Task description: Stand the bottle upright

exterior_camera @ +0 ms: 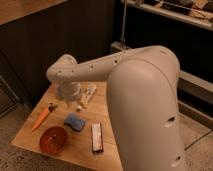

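The white bottle (88, 95) lies on its side at the back of the wooden table (112, 122), its narrower cap end pointing toward the front left. My gripper (68, 96) hangs from the white wrist just left of the bottle, well above the table. I cannot tell whether it touches the bottle. The big white arm hides the right part of the table.
An orange carrot (41, 117) lies at the left. A blue sponge (75, 121) sits in the middle, a red bowl (53, 139) at the front left, and a flat black-and-white bar (96, 136) in front. Dark cabinets stand behind the table.
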You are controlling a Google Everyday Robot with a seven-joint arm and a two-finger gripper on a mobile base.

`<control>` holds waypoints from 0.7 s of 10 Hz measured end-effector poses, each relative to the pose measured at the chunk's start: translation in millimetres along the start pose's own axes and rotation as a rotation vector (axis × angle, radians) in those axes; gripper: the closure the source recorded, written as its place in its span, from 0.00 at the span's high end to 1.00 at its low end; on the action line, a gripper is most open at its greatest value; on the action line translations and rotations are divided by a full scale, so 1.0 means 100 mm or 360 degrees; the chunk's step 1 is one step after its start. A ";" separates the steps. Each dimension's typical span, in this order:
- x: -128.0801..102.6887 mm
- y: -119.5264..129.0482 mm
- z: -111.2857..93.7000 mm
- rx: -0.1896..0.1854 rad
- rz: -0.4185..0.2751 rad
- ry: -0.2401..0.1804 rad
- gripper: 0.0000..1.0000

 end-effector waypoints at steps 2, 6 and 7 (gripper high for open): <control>0.00 0.00 0.00 0.0000 0.0001 0.0000 0.65; -0.02 -0.02 -0.01 -0.0004 0.0007 -0.0004 0.65; -0.02 -0.02 -0.01 -0.0004 0.0007 -0.0004 0.65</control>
